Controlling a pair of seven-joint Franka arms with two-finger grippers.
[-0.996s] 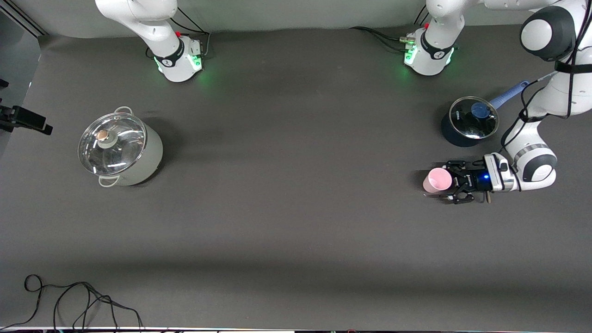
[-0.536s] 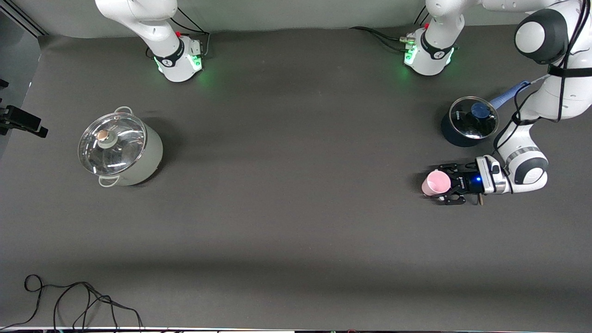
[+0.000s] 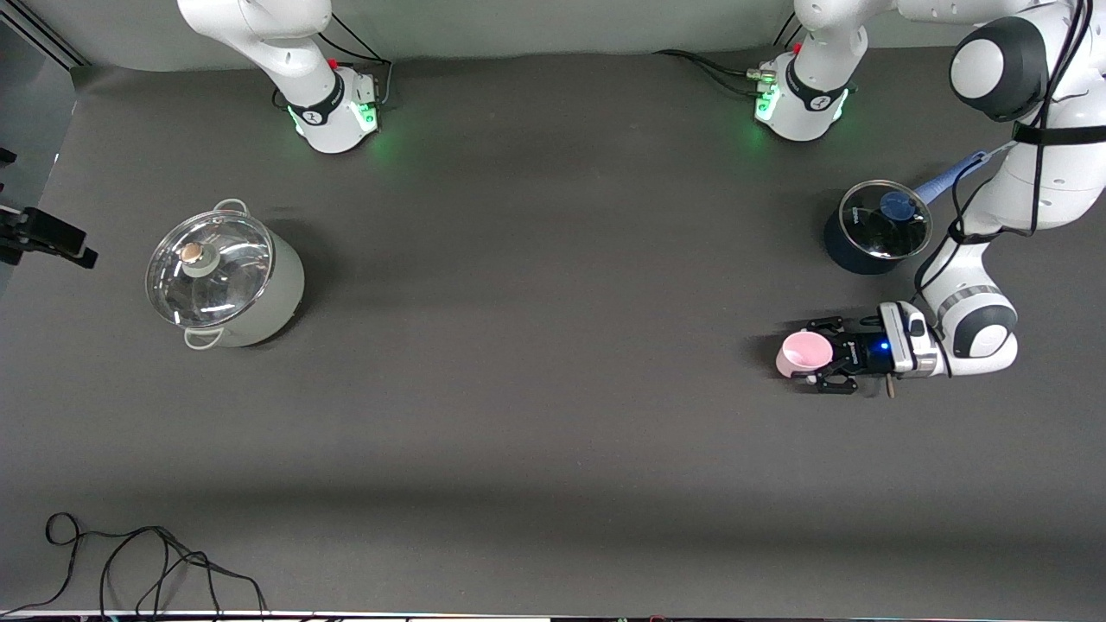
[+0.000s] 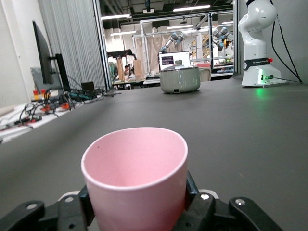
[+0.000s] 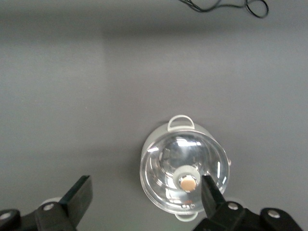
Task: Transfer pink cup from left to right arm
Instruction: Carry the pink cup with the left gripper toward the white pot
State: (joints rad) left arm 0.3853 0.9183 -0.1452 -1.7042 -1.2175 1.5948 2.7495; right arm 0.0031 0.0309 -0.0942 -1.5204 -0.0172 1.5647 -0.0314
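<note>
The pink cup (image 3: 802,355) is a small pale-pink tapered cup, and my left gripper (image 3: 823,356) is shut on it from the side, low over the table at the left arm's end. In the left wrist view the pink cup (image 4: 137,175) fills the foreground, mouth up, with a black finger (image 4: 190,191) pressed against each flank of it; the left gripper (image 4: 138,211) grips its lower half. My right gripper (image 5: 144,196) is open and holds nothing, hanging high above the grey pot. It shows at the left edge of the front view.
A grey pot with a glass lid (image 3: 226,281) stands at the right arm's end and shows below the right gripper (image 5: 184,163). A dark blue saucepan with a lid and blue handle (image 3: 874,228) stands beside the left arm. A black cable (image 3: 130,561) lies near the front edge.
My left gripper has shut on the pink cup and carried it a little toward the front camera and the right arm's end. The right arm has moved slightly.
</note>
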